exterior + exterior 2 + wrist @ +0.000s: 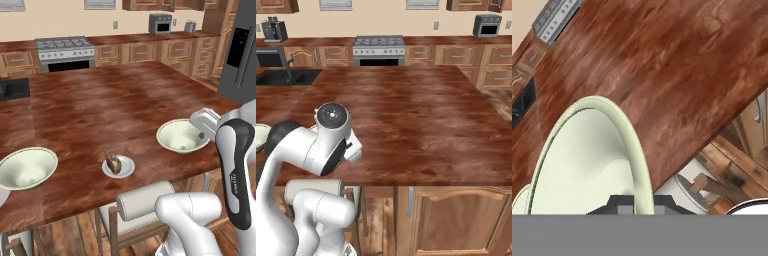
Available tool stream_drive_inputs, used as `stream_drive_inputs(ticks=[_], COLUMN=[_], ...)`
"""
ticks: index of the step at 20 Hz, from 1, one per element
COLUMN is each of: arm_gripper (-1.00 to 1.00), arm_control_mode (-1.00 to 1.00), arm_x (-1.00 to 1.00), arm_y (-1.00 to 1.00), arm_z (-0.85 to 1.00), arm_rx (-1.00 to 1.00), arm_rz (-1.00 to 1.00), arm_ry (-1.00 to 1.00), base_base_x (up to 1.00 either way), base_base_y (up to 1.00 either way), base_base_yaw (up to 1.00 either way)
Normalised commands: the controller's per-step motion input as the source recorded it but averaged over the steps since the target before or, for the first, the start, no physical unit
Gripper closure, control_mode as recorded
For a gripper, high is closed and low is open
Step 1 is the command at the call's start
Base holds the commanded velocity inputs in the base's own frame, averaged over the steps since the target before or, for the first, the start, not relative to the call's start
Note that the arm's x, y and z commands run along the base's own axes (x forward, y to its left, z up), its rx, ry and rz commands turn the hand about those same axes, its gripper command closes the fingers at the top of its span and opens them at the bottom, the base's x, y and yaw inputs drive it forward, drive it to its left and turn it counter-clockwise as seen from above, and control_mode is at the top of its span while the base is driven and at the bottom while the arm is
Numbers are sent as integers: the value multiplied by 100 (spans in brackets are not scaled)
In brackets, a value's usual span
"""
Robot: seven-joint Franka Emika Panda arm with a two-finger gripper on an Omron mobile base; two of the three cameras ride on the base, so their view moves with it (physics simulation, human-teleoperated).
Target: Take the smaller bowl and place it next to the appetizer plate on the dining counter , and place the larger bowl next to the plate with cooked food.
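Smaller bowl [182, 136], rigid, smooth and probably light yet breakable, is held above the dining counter [115, 105] right of the appetizer plate [118, 167]; the gripper [643, 206] is clenched on its thin rim, the sensible hold; larger bowl [26, 167] sits left of that plate.

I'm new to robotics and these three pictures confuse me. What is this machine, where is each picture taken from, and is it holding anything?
It is a rendered kitchen with a white robot arm on a base that can drive. Two cameras sit on the base, behind the arm to its left and right. The third sits on the hand and looks along the gripper.

On the dining counter lie the larger bowl and the appetizer plate with a brown chunk. The gripper is shut on the smaller bowl's rim. That bowl is lifted, not resting.
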Motion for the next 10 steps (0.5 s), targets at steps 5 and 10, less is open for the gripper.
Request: stream_drive_inputs(ticks=[5, 10], arm_gripper=[100, 100], arm_control_mode=[-100, -100], arm_x=[29, 26], arm_y=[0, 0], arm_z=[-25, -17], arm_rx=[5, 8], arm_rz=[0, 3], arm_ry=[6, 15], base_base_x=[0, 0], base_base_y=[0, 0], base_base_yaw=[0, 0])
